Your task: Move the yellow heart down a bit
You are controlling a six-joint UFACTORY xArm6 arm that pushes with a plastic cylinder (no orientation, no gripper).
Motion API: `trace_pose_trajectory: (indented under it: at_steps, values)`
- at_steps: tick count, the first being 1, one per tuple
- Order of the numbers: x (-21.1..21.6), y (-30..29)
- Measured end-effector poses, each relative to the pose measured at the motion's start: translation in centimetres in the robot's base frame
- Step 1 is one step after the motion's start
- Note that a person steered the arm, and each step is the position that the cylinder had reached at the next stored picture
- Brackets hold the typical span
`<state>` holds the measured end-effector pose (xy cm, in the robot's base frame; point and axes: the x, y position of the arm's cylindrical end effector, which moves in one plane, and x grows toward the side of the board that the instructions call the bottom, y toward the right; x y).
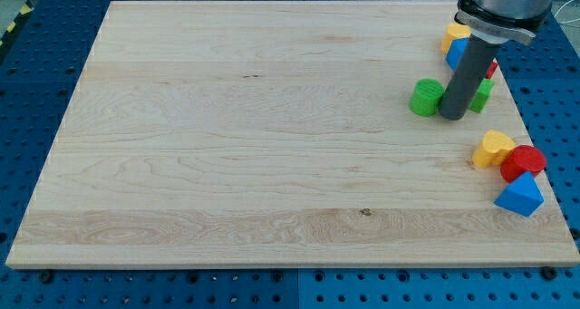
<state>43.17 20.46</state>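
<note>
Blue perforated metal frames a pale wooden surface (272, 137), and all the blocks are collected at the view's right side. There is no gripper on this arm, only a dark rod, so nothing opens, closes or holds anything. My tip (453, 117) stands on the wood, touching or almost touching the green block (424, 98) on its left side. Another green block (481, 92) shows just behind the rod on the right, and its shape is mostly hidden.

Above these, near the top right corner, a yellow block (456, 32), a blue block (457, 53) and a small part of a red block (491, 69) are partly covered by the rod.

The yellow heart (494, 149) lies lower, near the right edge, well apart from my tip and below it to the right. A red block (524, 162), round in shape, touches the heart on its lower right side, and a blue block with a pointed form (519, 196) sits just under the red one.

I judge that the approach step is in hand and the push is not yet begun. The next move calls for bringing my tip to the upper side of the heart, between it and the green blocks, and then pushing gently toward the view's bottom. The push should be short. The red block is a risk, because it may be dragged along or may turn the heart.
</note>
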Motion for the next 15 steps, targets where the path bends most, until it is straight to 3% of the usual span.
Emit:
trace_pose_trajectory:
  at_steps: [4, 7, 15]
  values:
    - [1.0, 3.5]
    - [4.6, 3.5]
    - [5.7, 1.6]
